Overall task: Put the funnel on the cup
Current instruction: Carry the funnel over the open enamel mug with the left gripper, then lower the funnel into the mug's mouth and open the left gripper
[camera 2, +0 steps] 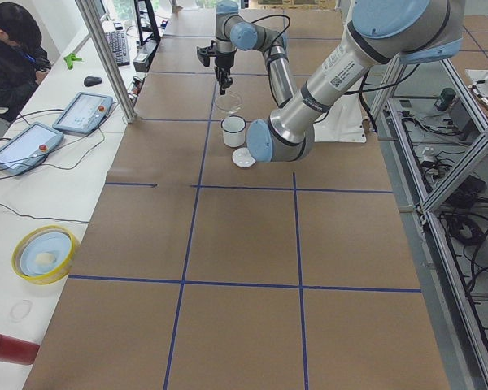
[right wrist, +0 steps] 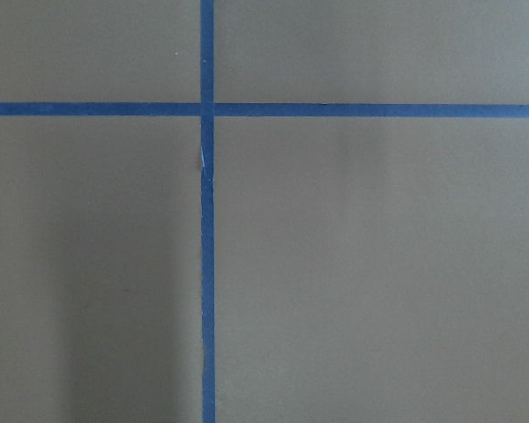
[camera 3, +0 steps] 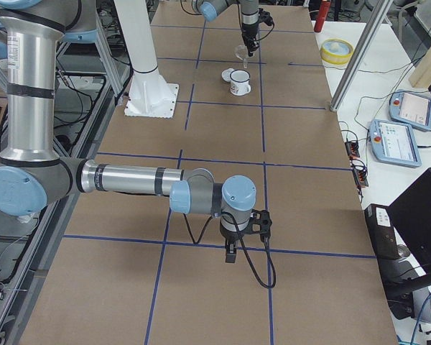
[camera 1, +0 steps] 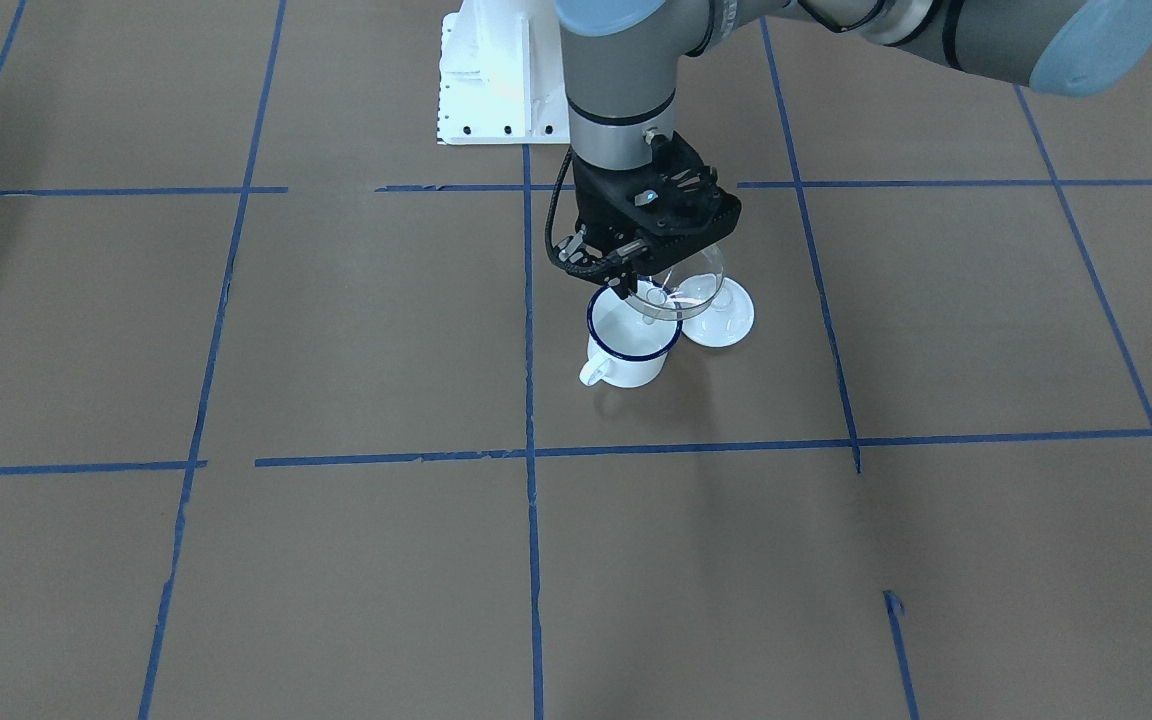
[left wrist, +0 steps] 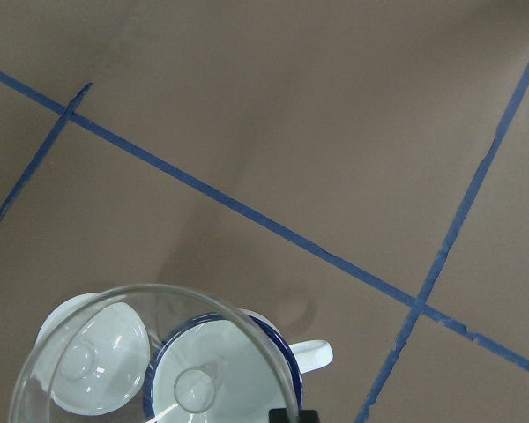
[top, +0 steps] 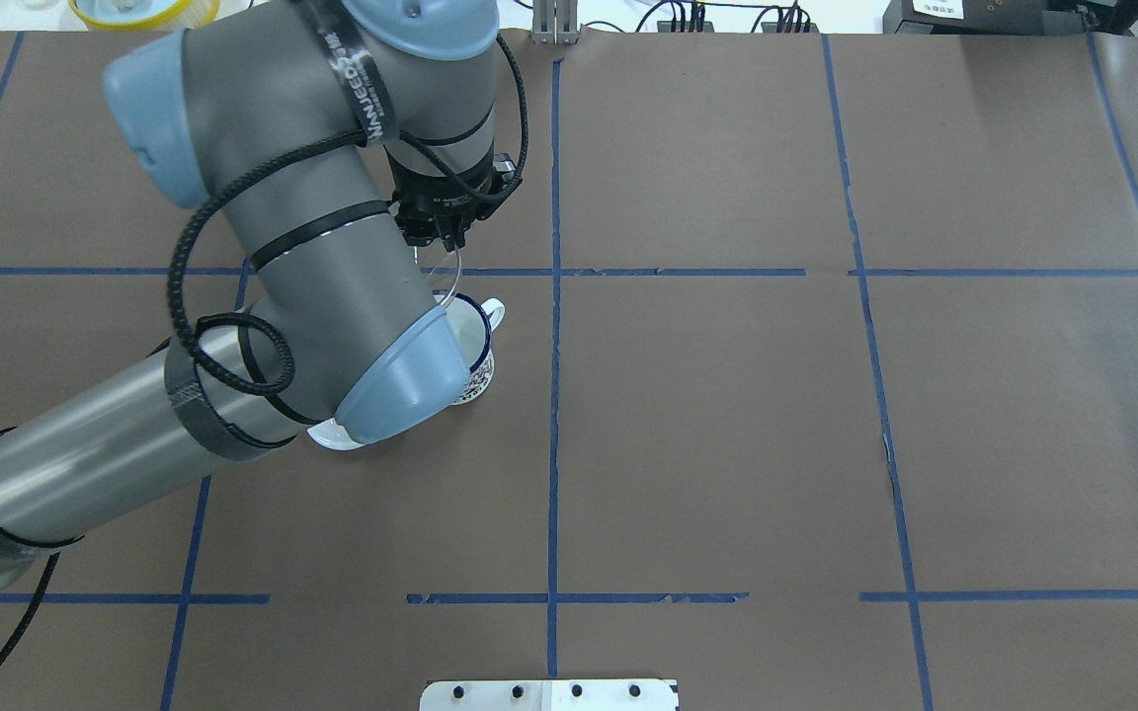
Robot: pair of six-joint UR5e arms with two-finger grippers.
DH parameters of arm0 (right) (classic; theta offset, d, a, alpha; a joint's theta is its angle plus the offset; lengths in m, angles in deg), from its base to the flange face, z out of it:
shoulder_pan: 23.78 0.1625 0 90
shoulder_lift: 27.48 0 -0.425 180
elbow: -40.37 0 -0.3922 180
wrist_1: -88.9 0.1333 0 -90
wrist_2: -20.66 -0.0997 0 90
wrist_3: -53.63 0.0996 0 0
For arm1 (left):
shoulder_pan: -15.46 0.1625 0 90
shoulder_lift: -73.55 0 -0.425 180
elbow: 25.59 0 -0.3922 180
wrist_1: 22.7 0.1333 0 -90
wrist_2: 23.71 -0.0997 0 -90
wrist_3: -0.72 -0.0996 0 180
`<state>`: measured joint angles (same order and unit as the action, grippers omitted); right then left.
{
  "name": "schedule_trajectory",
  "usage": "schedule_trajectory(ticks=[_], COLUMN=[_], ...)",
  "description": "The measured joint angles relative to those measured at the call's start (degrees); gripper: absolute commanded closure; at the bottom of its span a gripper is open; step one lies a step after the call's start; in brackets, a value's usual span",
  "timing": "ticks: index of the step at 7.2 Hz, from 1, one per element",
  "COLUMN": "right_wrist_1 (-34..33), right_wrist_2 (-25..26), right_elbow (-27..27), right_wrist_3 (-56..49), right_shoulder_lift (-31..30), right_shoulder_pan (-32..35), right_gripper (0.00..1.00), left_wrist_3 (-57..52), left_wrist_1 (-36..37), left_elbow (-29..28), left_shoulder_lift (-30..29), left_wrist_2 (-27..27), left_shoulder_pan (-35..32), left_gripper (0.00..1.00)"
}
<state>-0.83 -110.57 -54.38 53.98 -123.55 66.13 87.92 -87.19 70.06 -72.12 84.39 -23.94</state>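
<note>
The table [camera 1: 336,330] is brown, with blue tape lines [camera 1: 529,400] that make big squares. The cup [camera 1: 626,362] is white with a dark blue rim and a white handle. The funnel [camera 1: 701,285] is clear, like glass. The lid [camera 1: 731,325] is white. The left arm [top: 312,267] is grey with light blue caps [top: 401,380], and a black cable [top: 179,286] runs along it. The left gripper [camera 1: 626,287] is black. The base plate [camera 1: 491,80] is white. Off to the side, a bowl [camera 2: 24,268] is yellow outside and pale blue inside, and a bottle [camera 2: 8,347] is red.
</note>
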Motion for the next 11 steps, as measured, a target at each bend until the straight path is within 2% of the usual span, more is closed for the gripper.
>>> schedule_trajectory(ticks=[3,11], right_wrist_1=[0.0,0.0], right_wrist_2=[0.0,0.0], right_elbow=[0.0,0.0], right_wrist_3=[0.0,0.0], right_shoulder_lift=[0.0,0.0], right_shoulder_pan=[0.0,0.0], right_gripper=[0.0,0.0], left_wrist_3=[-2.6,-4.2], left_wrist_1=[-4.0,-7.1], left_elbow=[-7.1,-8.1], left_shoulder_lift=[-0.7,1.1], left_wrist_2=[0.3,0.2], left_shoulder_pan=[1.7,5.2], left_gripper=[1.0,1.0])
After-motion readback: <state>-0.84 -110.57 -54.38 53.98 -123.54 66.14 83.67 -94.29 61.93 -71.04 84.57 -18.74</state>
